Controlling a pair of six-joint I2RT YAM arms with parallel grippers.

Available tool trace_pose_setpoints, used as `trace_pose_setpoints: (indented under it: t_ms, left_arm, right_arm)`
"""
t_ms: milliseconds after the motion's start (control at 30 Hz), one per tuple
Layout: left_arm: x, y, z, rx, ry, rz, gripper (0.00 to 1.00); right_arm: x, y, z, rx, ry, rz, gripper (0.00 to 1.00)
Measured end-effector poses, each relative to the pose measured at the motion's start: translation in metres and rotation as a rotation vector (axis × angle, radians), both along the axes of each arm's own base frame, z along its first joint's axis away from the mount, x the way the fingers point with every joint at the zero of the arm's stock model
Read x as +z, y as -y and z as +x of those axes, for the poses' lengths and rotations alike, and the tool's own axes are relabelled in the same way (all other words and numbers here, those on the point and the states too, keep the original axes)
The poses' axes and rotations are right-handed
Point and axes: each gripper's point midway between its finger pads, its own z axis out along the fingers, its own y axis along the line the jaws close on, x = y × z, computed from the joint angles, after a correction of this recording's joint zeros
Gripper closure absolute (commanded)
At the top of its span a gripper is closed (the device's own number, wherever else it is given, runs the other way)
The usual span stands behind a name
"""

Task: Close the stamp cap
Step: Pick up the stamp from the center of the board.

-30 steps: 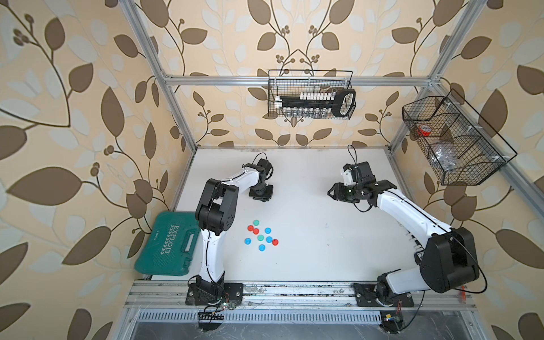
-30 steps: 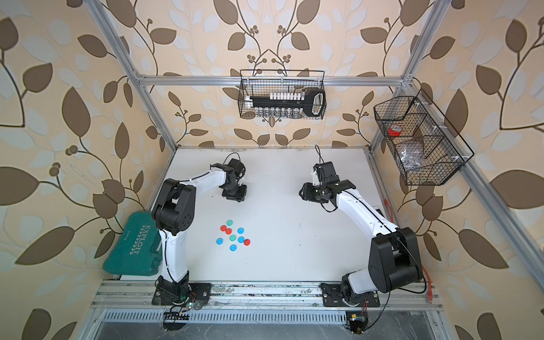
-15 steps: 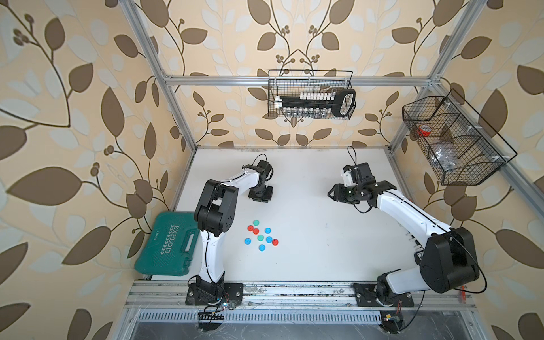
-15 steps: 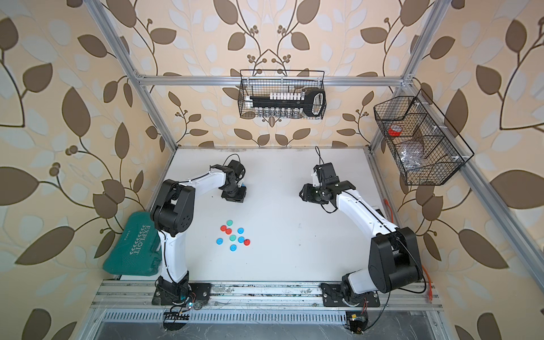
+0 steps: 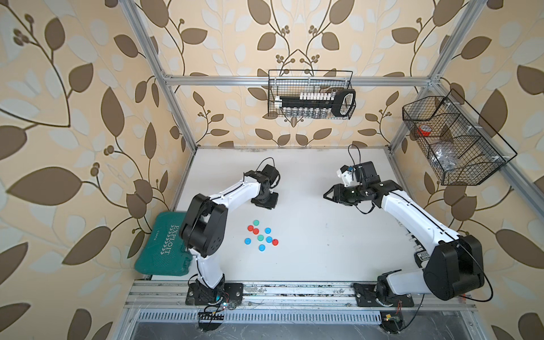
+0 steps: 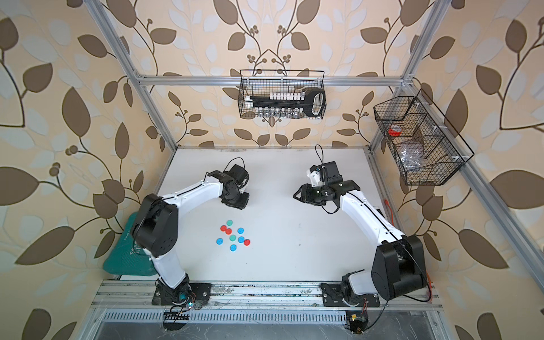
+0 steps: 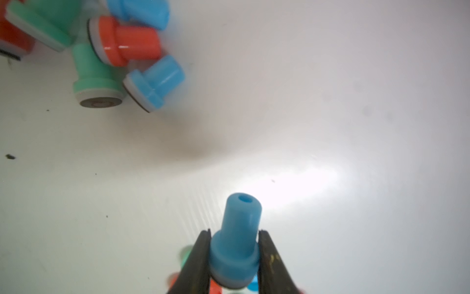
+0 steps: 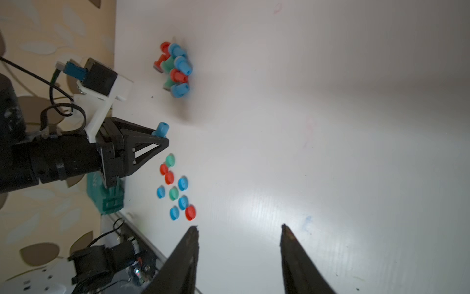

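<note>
My left gripper [image 7: 235, 231] is shut on the wide base of a blue stamp [image 7: 239, 229], whose narrow stem points away from the jaws. From the right wrist, the same blue stamp [image 8: 162, 128] sticks out of the left gripper [image 8: 162, 140] just above the white table [image 8: 330, 127]. Several loose red, blue and green caps [image 5: 260, 237] [image 6: 232, 238] [image 8: 175, 192] lie flat in a cluster near the left arm. My right gripper [image 8: 239, 227] [image 5: 327, 195] is open and empty, pointing across the table towards the left one [image 5: 265, 203].
A pile of several uncapped red, green and blue stamps [image 8: 175, 68] [image 7: 122, 51] lies beyond the left gripper. A green tool case [image 5: 164, 250] sits off the table's left edge. Wire baskets hang on the back wall [image 5: 312, 97] and the right wall [image 5: 453, 141].
My left arm has moved in the top views, its elbow swinging out to the left and its gripper rising a little; my right arm has moved only slightly. No object on the table has visibly shifted.
</note>
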Motion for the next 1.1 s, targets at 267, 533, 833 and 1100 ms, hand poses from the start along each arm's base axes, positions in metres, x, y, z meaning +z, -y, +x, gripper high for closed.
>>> trace_pose_setpoints:
  t_ms: [267,533,833,1100]
  left_arm:
    - [0.087,0.047,-0.092,-0.279,0.235,-0.173,0.75]
    - [0.069,0.037,-0.127,-0.341,0.196,-0.117,0.76]
    - [0.067,0.052,-0.148,-0.422,0.197,-0.108,0.75]
    - [0.067,0.064,-0.153,-0.454,0.207,-0.087,0.75]
  right_arm:
    - [0.022,-0.05,-0.074,0.294,-0.165,0.201,0.41]
    - [0.025,-0.081,-0.103,0.414,-0.217,0.246,0.53]
    - [0.008,-0.115,-0.097,0.491,-0.279,0.233,0.45]
    - [0.005,-0.143,-0.1,0.551,-0.285,0.246,0.5]
